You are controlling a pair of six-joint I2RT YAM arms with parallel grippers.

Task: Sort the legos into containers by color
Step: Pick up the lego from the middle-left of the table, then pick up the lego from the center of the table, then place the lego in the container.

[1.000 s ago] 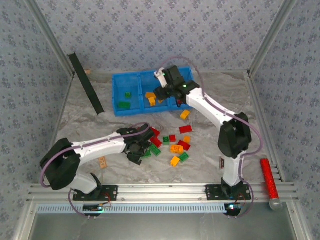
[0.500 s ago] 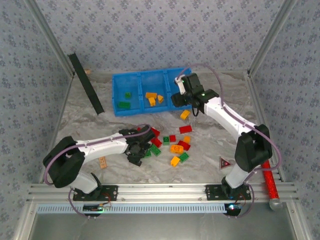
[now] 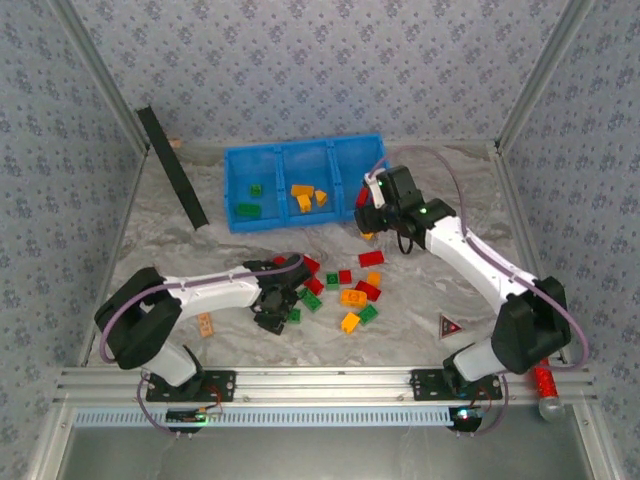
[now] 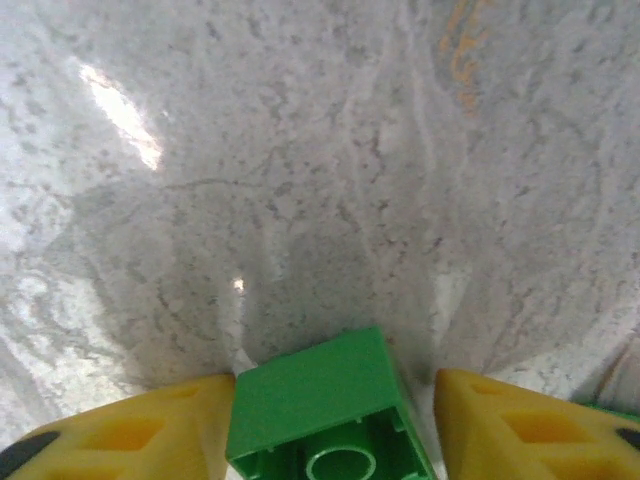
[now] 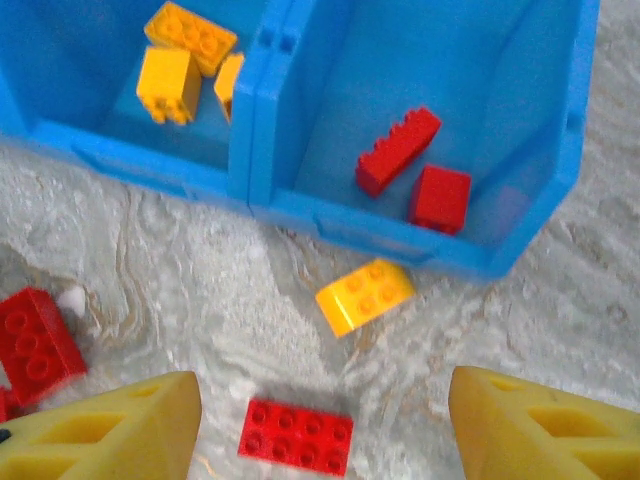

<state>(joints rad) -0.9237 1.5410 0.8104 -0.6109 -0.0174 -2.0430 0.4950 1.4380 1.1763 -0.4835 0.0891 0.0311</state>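
Now the left gripper (image 4: 335,425) is down beside the loose legos (image 3: 340,292), near of the blue bin (image 3: 305,185), its yellow fingers (image 4: 130,430) flanking a green brick (image 4: 320,410); whether they pinch it, I cannot tell. Over by the bin's near edge, the right gripper (image 5: 320,420) hangs spread, nothing between its fingers, above an orange-yellow brick (image 5: 296,436).

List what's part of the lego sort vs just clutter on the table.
Job:
- loose legos in red, green, orange-yellow
- blue bin, three compartments, some bricks already inside
- green brick between the left gripper fingers

Clutter:
- black bar
- tan tile
- triangular sign
- red tube
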